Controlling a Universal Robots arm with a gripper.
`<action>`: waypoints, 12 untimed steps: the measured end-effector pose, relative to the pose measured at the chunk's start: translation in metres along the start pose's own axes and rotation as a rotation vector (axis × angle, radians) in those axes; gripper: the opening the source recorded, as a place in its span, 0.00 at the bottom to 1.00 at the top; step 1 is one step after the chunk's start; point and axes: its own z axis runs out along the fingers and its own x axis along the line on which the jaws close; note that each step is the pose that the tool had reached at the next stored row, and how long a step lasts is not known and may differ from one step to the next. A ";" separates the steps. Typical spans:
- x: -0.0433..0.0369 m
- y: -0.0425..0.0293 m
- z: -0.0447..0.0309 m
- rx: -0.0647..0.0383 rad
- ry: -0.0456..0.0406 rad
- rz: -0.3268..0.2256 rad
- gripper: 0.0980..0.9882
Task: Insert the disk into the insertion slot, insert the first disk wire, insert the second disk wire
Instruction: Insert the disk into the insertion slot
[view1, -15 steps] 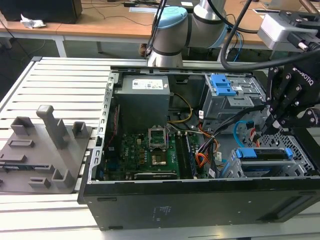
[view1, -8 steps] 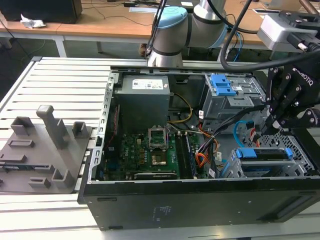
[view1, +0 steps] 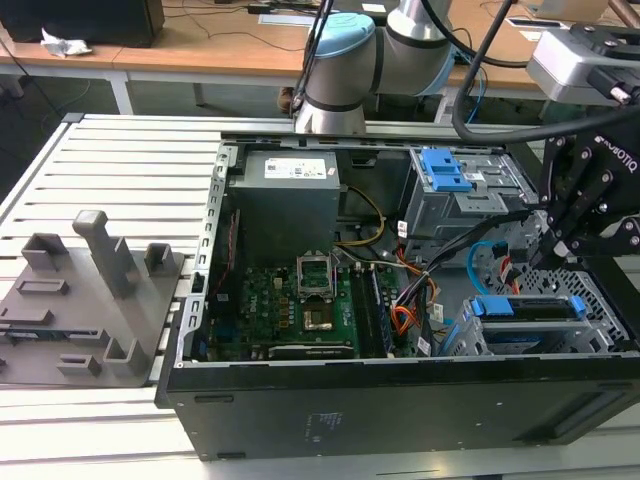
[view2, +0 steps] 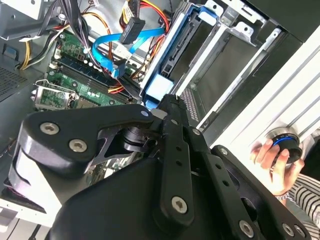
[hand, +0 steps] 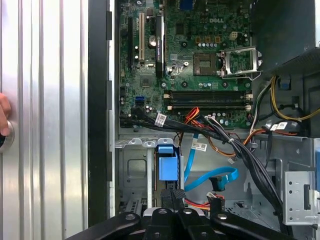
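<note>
Second wrist view: disk (view2: 181, 50) is sitting in the insertion slot (view2: 235, 27), hand (view2: 167, 102) pinched narrow, first disk wire (view2: 133, 29) and second disk wire (view2: 105, 57) dangling loose.

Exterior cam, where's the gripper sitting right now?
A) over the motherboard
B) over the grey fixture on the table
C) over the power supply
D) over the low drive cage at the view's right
D: the gripper hangs over the low perforated drive cage at the exterior view's right, apart from the motherboard and the grey fixture.
</note>
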 end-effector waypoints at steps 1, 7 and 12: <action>0.0000 -0.0002 0.0012 0.000 0.0000 0.000 0.01; -0.0001 -0.0006 0.0056 0.000 -0.0001 0.000 0.01; -0.0001 -0.0010 0.0117 0.000 -0.0001 0.000 0.01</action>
